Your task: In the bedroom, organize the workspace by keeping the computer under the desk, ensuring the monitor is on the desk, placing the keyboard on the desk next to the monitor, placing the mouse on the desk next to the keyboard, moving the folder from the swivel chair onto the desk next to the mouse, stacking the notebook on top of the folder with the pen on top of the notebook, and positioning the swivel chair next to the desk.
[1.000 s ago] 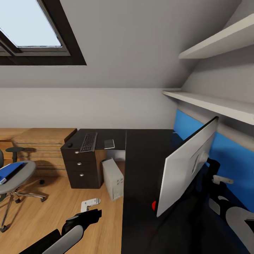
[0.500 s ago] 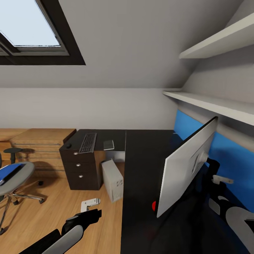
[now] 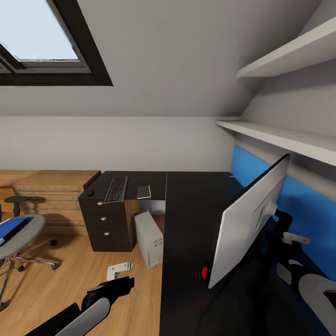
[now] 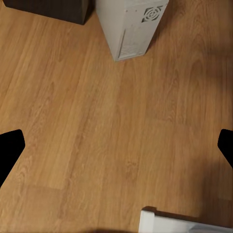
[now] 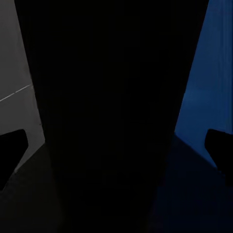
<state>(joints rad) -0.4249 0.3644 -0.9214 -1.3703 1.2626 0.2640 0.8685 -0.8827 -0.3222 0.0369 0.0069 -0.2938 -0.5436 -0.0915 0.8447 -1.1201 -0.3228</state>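
The left claw (image 4: 116, 145) is spread wide, with its two dark fingertips (image 4: 9, 150) at the far edges of the wrist view and nothing held between them. It hangs over the wooden floor (image 4: 97, 121). Ahead of this claw the computer (image 4: 130, 24) stands on the floor beside the drawer unit (image 3: 106, 224), under the edge of the worktop (image 3: 191, 224). Just below the claw something small and white is in view; what it is cannot be told.

The right claw (image 5: 116, 145) is also open and empty. It is pointed into the dark space behind the monitor (image 3: 249, 217), with the grey back of the screen on one side of it and the blue wall panel (image 5: 208, 73) on the other. The monitor stands on the worktop, tilted.

Farther from both claws, the keyboard (image 3: 116, 188) and a notebook (image 3: 144, 191) lie at the far end of the worktop, with a small dark thing, probably the mouse (image 3: 91, 192), beside the keyboard. Well to the left of the left claw, the chair (image 3: 18, 233) carries the blue folder (image 3: 14, 226).

The step in hand is judged to be the setting of the monitor. For the next move, the keyboard should be approached and brought beside the monitor.
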